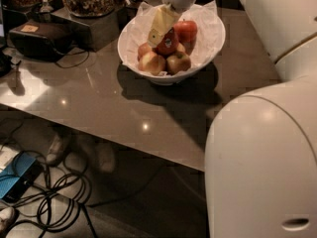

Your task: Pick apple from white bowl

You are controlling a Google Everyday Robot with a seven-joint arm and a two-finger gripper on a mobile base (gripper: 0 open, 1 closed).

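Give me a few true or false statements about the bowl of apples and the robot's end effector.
1. The white bowl stands on the grey table. True.
2. The end effector hangs off to the side, far from the bowl. False: it reaches down into the bowl, right at the stickered dark-red apple.
3. The stickered dark-red apple lies on the table outside the bowl. False: it sits in the bowl.
4. Yellow-pink apples lie at the front of the bowl. True.
5. The bowl holds one apple only. False: it holds several.

Grey table (114, 108): white bowl (210, 43), black device (39, 38); claw (157, 37) over bowl.
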